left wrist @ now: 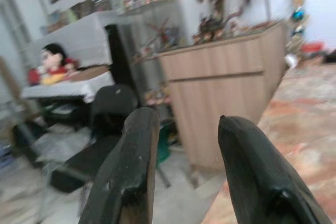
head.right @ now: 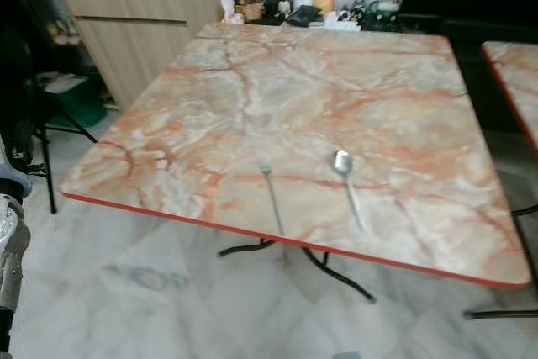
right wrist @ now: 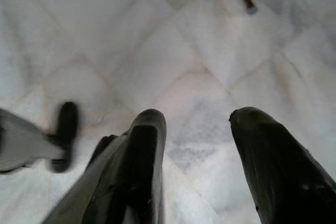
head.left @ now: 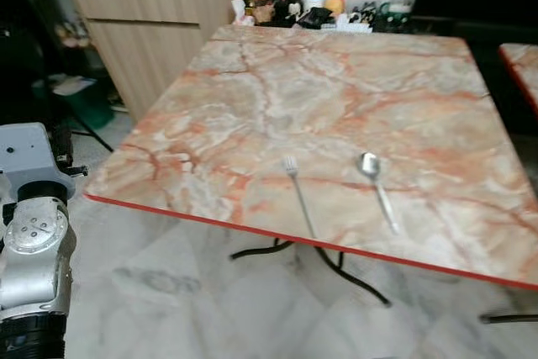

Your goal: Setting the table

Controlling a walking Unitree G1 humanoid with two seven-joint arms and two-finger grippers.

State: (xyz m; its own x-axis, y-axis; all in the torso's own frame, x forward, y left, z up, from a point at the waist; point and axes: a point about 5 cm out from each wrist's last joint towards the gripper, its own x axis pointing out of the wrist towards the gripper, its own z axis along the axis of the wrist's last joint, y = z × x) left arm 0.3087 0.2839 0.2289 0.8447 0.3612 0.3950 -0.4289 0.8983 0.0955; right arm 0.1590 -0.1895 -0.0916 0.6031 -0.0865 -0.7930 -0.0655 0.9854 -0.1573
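A big bench (head.left: pixel 252 98) with a pink and orange stone-like top and a red edge was seen ahead, standing on a pale tiled floor (head.left: pixel 185 292). A wooden cabinet (head.left: pixel 151 31) stood past its far left corner, and small jars and bottles (head.left: pixel 311 7) were crowded along its far edge. Near the front edge two thin metal things were laid flat, close together but not touching: a fork (head.left: pixel 299 195) on the left and a spoon (head.left: pixel 377 187) on the right, handles toward the robot. Both were judged to be light, stiff and slippery, and hard to pick up because they lay so flat. The best place to be gripped was thought to be the middle of each handle. The left gripper (left wrist: pixel 186 174) was held up beside the bench, opened wide with nothing in it. The right gripper (right wrist: pixel 202 169) was pointed down at the floor, also wide and empty.
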